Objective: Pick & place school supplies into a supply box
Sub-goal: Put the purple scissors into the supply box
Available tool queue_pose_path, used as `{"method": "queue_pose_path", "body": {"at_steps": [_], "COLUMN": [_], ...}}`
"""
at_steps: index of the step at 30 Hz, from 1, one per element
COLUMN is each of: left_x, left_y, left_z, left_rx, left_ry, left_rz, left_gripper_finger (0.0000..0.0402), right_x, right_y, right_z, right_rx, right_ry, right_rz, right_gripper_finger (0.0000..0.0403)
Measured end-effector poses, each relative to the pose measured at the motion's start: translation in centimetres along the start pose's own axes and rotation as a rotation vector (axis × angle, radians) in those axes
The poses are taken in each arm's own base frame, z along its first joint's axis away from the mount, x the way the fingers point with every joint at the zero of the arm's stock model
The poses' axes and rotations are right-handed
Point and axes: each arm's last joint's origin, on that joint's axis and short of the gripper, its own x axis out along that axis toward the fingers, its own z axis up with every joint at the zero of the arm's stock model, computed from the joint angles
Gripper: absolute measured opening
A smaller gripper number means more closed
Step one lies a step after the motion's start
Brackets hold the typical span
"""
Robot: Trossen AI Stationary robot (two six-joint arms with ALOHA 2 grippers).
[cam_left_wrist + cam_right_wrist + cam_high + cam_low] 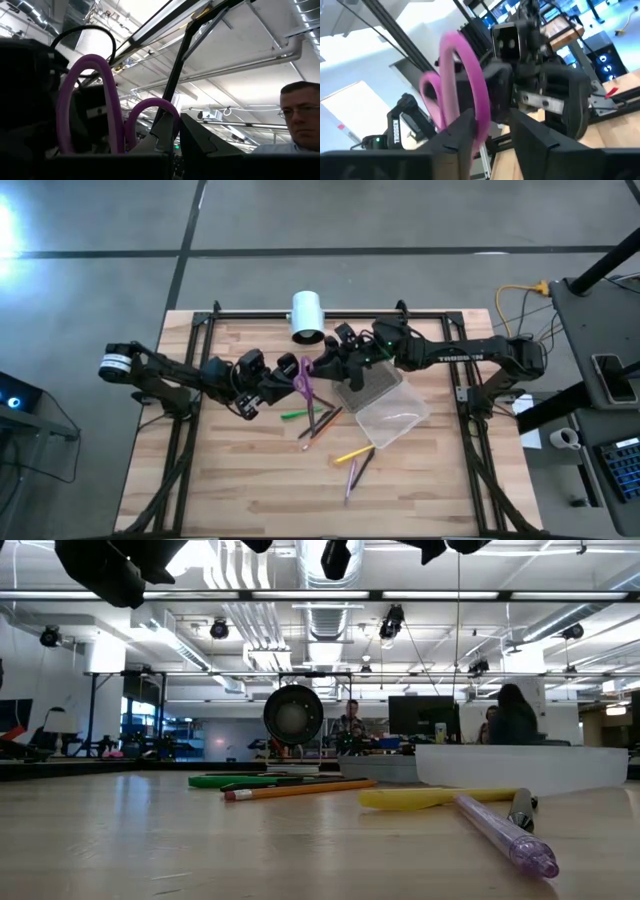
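Observation:
The purple-handled scissors [304, 375] hang in the air over the table's middle, between my two grippers. My left gripper [278, 383] is shut on them, and their two handle loops [100, 105] rise past its fingers. My right gripper [492, 117] comes in level from the right, open, with one finger on each side of the larger loop [477, 100]. Green [295, 415], brown [322, 423], yellow [353, 453] and purple [351, 477] pencils lie flat on the wood. The clear supply box [393, 418] lies open to their right, its textured lid [367, 383] flat beside it. My left gripper holds the scissors by the smaller handle loop, whose edge runs between its fingertips. Its fingers slant upward, and the scissors stand clear of the table with the loops uppermost. My right gripper has one finger [457, 132] close beside the larger loop [481, 125]; I cannot tell whether it touches.
A white cylinder [307, 315] lies at the table's far edge, just behind the grippers. The pencils [300, 789] and a purple pen [505, 835] are strewn over the middle and near part. A person [300, 120] shows in the room beyond.

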Motion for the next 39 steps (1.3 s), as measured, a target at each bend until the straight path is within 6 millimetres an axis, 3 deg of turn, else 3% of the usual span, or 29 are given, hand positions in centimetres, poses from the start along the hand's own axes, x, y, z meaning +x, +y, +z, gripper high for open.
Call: {"method": "queue_pose_path", "body": {"at_steps": [8,16,26,34,39], "left_x": [-1.4,-2.3,-2.6,-4.2,-4.4], "left_y": [0.7,1.2,1.6,2.7,2.8], "left_z": [-0.4,-1.1,-1.6,-3.5,-3.7], "left_rx": [0.009,-0.074,-0.157,-0.196,-0.219], "left_ry": [0.014,0.009,0.041,0.213,0.24], "left_rz": [0.074,0.193,0.277,0.506,0.533], "left_gripper_finger": [0.0006,0.0016,0.0113,0.0123,0.0122], "right_x": [-0.2,-1.1,-4.0,-9.4,-11.4], "right_y": [-0.4,-0.7,0.5,1.8,2.4], "right_z": [-0.2,-0.6,-0.1,-2.8,-4.4], "right_rx": [0.019,0.036,0.009,-0.132,-0.242], "right_ry": [0.023,0.084,0.154,0.618,0.9], "right_rz": [-0.042,-0.196,-0.368,-0.751,-0.799], "right_gripper_finger": [0.002,0.0017,0.0012,0.0012,0.0012]}}
